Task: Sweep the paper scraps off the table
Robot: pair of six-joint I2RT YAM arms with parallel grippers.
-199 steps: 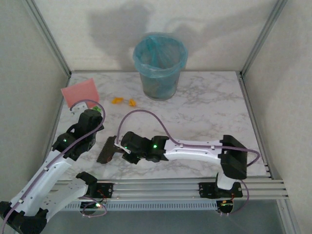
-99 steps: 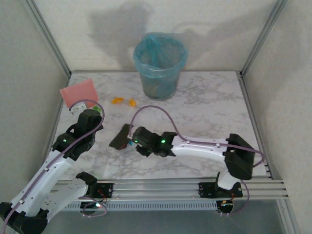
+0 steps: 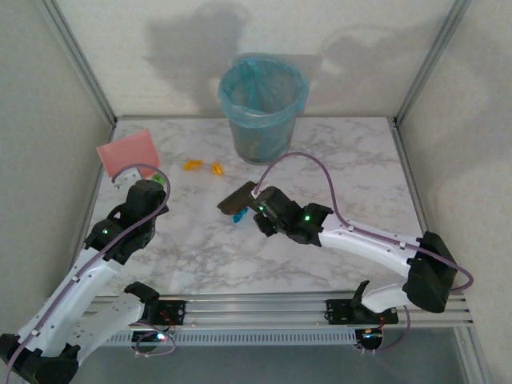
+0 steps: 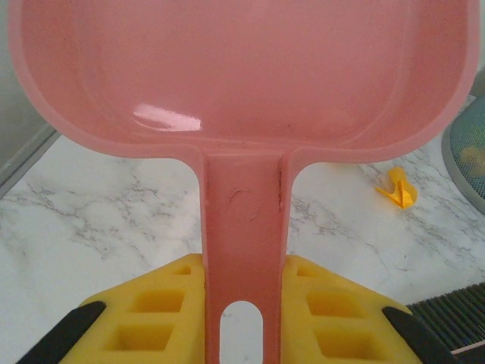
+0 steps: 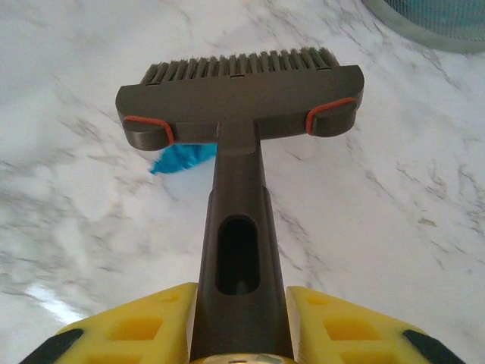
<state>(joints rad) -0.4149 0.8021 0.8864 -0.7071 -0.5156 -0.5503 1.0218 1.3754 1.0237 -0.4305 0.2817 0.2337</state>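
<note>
Stretching forward-left, right tool [image 5: 241,303] grips brush [image 5: 239,91] by blue scrap [image 5: 182,158].

Pink dustpan [image 4: 242,76] is reading as smooth, glossy plastic, catching a highlight; brush [image 5: 239,98] is looking matt dark plastic with stiff bristles. Table [image 5: 409,197] is showing a smooth marble-pattern top, possibly laminate; blue scrap [image 5: 182,158] is looking crumpled paper.

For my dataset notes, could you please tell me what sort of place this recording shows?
Most likely a robot lab test cell, not a home: a white marble-patterned table framed by aluminium rails, plain pale wall panels enclosing it, and a round grey bin with a blue liner.
</note>
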